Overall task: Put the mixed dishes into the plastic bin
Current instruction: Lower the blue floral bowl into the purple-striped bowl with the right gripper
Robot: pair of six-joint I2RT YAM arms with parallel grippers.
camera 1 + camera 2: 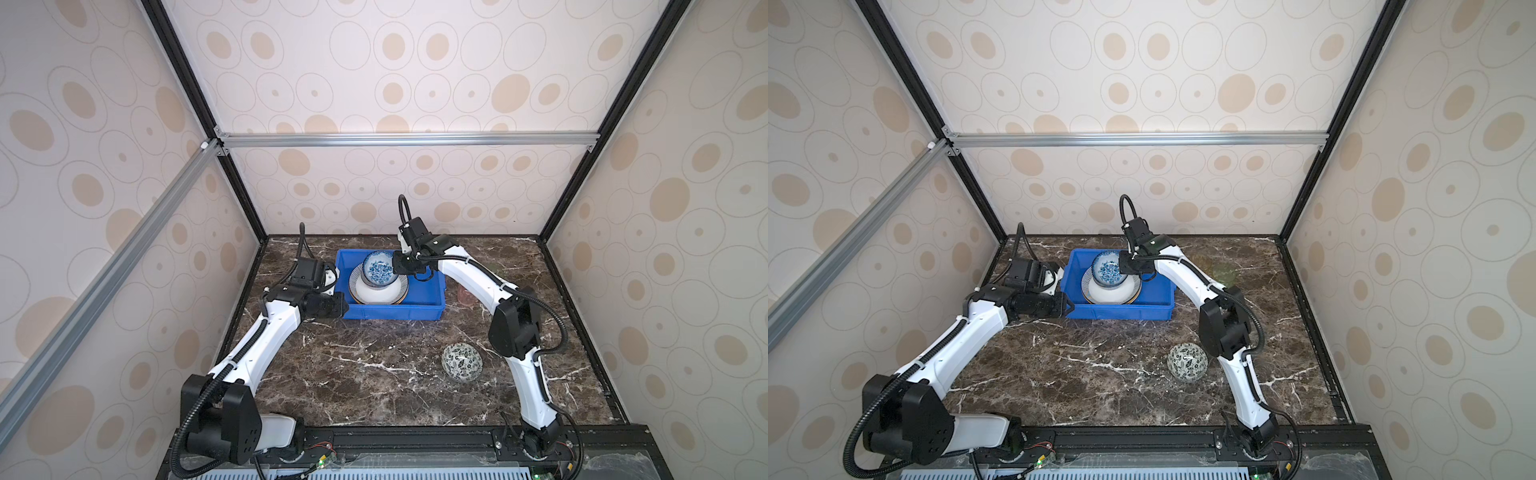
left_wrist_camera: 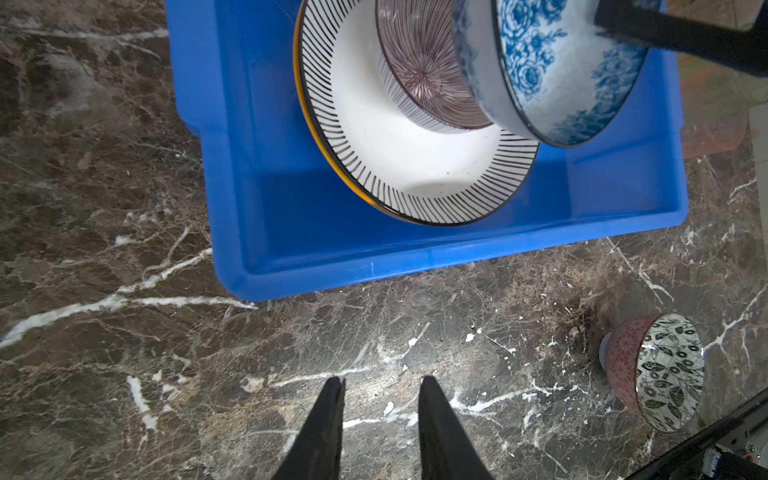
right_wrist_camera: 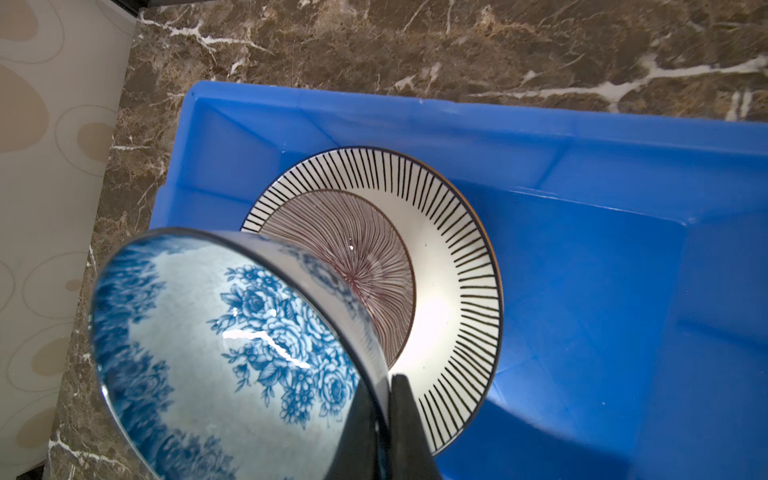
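Right pincer [image 3: 384,395] astride floral bowl [image 3: 216,353] rim

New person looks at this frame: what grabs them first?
The bright blue bin at the back, holding a striped-rim plate and a purple-rayed bowl. Over it the right gripper pinches the blue floral bowl by its rim, tilted. A leaf-patterned bowl sits alone out front on the marble table.

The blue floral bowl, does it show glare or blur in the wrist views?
Right wrist view: a white glare streak lies inside the blue floral bowl, and its near rim is blurred; the striped plate has a bright patch. Left wrist view: the bowl looks soft, without a clear streak.
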